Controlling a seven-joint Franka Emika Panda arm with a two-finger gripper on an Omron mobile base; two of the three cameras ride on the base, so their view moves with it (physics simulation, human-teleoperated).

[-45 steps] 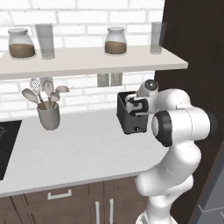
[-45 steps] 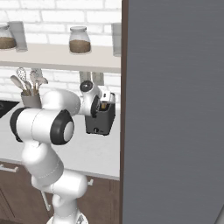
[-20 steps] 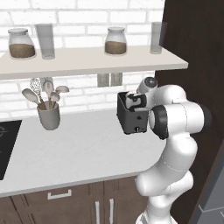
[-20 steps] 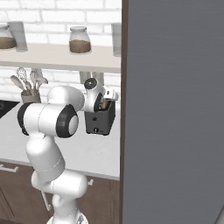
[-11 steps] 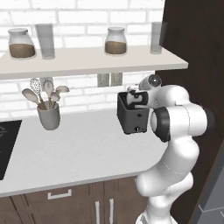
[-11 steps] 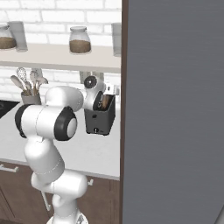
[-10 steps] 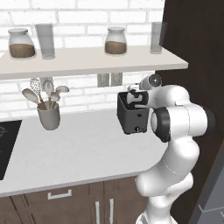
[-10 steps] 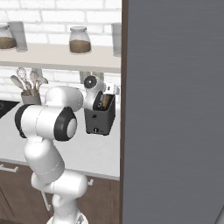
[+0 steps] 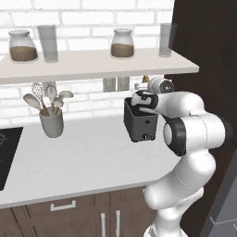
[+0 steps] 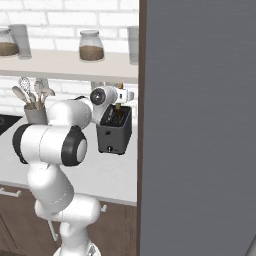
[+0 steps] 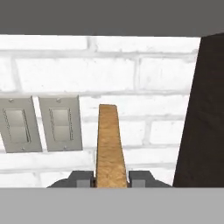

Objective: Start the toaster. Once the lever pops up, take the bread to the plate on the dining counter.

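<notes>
Hand view, fingers (image 11: pixel 81 178): 2 grey tips, 1 on each flat side of the bread (image 11: pixel 109 144), pressed against it at its lower end.
Grip: the gripper (image 11: pixel 110 178) is clenched on the slice, which stands edge-on and upright between the tips.
Behind the slice: white brick wall with 2 grey switch plates (image 11: pixel 40 123) to the left, and a dark panel (image 11: pixel 203 113) on the right.
Left base view, hand: the gripper (image 9: pixel 144 85) sits just above the top of the toaster (image 9: pixel 140 121), pointing toward the wall; a small tan bit of the slice shows at the hand.
Right base view, hand: the gripper (image 10: pixel 121 100) hangs right over the toaster (image 10: pixel 115 131), with a sliver of brown bread (image 10: pixel 118 106) between hand and slots; I cannot tell whether the slice has cleared the slot.
Toaster: dark box on the white worktop (image 9: pixel 78 159), by the brick wall, beside the tall dark cabinet.
Further out: a grey utensil cup (image 9: pixel 51 123) with spoons and a whisk stands well to the toaster's left.
Shelf (image 9: pixel 92 65): above the worktop, carrying 2 jars of brown stuff and 2 glasses.
</notes>
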